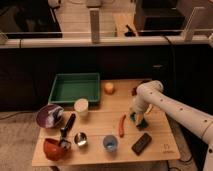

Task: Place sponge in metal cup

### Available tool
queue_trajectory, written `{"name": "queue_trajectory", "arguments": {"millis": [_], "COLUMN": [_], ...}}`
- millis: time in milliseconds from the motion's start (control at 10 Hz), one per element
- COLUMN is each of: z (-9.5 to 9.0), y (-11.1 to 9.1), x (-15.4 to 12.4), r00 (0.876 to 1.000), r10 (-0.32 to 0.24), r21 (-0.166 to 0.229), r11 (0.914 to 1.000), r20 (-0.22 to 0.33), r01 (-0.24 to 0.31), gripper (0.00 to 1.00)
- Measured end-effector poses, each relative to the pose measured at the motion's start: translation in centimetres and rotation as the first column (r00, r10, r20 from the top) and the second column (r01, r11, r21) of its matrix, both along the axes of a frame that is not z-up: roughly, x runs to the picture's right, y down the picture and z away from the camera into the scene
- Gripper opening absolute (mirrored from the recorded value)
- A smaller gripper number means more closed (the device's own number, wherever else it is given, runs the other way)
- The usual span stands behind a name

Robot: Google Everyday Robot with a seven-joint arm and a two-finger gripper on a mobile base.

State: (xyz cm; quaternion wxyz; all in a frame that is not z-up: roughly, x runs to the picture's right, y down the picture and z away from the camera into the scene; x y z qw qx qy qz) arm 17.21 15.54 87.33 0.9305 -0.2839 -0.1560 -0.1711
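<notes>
The metal cup [80, 139] is small and shiny and stands upright near the table's front left, between a red bowl and a blue cup. My gripper [137, 118] points down at the right side of the table, at the end of the white arm [170, 107] that comes in from the right. A small teal-green piece, seemingly the sponge [140, 121], shows right at the gripper's tip, just above or on the tabletop. Most of it is hidden by the gripper. The gripper is well to the right of the metal cup.
A green tray [75, 87] sits at the back left, with an orange ball [108, 88] beside it. Also on the table are a white cup [81, 107], a purple bowl [49, 116], a red bowl [55, 148], a blue cup [111, 144], a black block [141, 143], an orange-red stick [121, 125] and a black-handled tool [67, 126].
</notes>
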Motion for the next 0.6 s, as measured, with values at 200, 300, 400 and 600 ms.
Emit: {"name": "queue_trajectory", "arguments": {"millis": [200, 300, 400, 600], "z": [-0.6, -0.8, -1.1, -1.8], "y": [-0.3, -0.5, -0.7, -1.1], "x": [-0.3, -0.6, -0.8, -1.1], "r00": [1.0, 1.0, 1.0, 0.999], "r10": [-0.011, -0.017, -0.023, -0.036], "r21": [0.007, 0.013, 0.017, 0.029], "r11": [0.9999, 0.9998, 0.9996, 0.9989], "r20": [0.007, 0.011, 0.014, 0.021], "r01": [0.011, 0.017, 0.022, 0.035], "gripper": [0.01, 0.01, 0.01, 0.01]}}
